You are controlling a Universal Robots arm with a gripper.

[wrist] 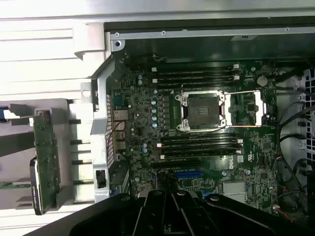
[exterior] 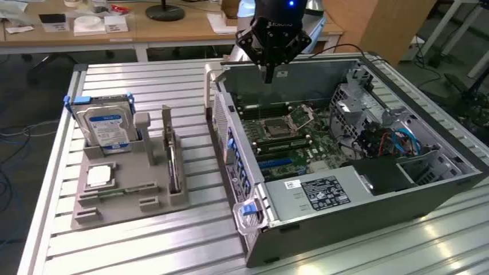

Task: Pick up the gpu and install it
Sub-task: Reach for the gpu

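- Gripper (exterior: 268, 77) hangs over the open computer case (exterior: 397, 200), fingers drawn together into 1 narrow point, nothing held.
- The gpu (exterior: 174, 163) stands on edge in the grey holder (exterior: 122, 203). It is well apart from the hand, off to its side beyond the case wall, and untouched.
- Directly beneath the hand lies the motherboard (wrist: 142, 123), with the bare processor socket (wrist: 202, 110) close under the fingertips' line.
- Risk 1, as we judge it: a descent from here would land on the board, not the card, and the exposed socket would suffer.
- Risk 2: the case wall stands between hand and holder, so a low sideways sweep could clip it.
- Risk 3: the card is thin and upright, so an off-centre pinch could tilt it in its slot or let it slip.
- Risk 4: the hard drive (exterior: 107, 123) stands near the card in the same holder, a possible wrong target.
- The exterior view gives us the hand's height above the case and the whole holder layout.
- The wrist view gives the board plan under the hand, including the blue expansion slot (wrist: 187, 174).
- The wrist view also shows the card at a slant. Its bracket end is probably the paler tip, though we cannot be sure.
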